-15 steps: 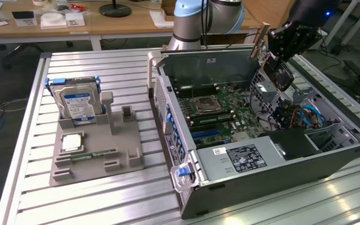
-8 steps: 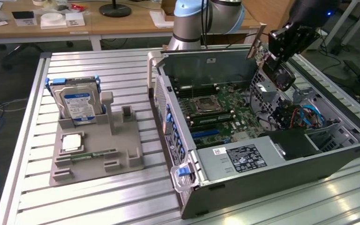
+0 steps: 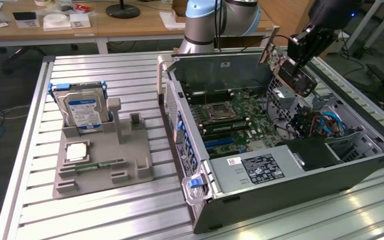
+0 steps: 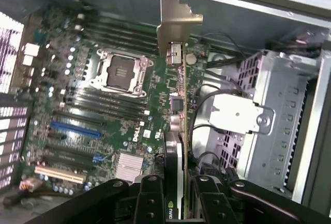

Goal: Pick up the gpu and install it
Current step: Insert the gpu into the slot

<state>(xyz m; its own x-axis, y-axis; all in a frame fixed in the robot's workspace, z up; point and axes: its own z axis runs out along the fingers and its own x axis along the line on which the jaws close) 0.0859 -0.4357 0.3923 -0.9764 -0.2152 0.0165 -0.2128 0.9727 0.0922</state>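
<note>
- My jaws are clamped tight on the gpu (image 3: pixel 291 74). It sits between them with its thin edge toward my wrist camera.
- In the exterior view I hold it in the upper right of the frame. It is up in the air over the open computer case (image 3: pixel 299 180) and touches nothing inside.
- The card's long side runs straight out from my jaws. Its silver bracket (image 4: pixel 173 25) is at the far end from me.
- Under the card is the motherboard (image 4: pixel 103 105). The card hangs over the board's edge, just beside the metal drive cage (image 4: pixel 269 115).
- The blue slot (image 4: pixel 75 130) is off to one side, not under the card. In the exterior view it is lower and more to the left. I think the card's long side lies across that slot, not along it.
- The hard drive (image 3: pixel 82 112) stands in a gray holder (image 3: pixel 105 170) on the table (image 3: pixel 112 220), at the left of the exterior view, well apart from me.
</note>
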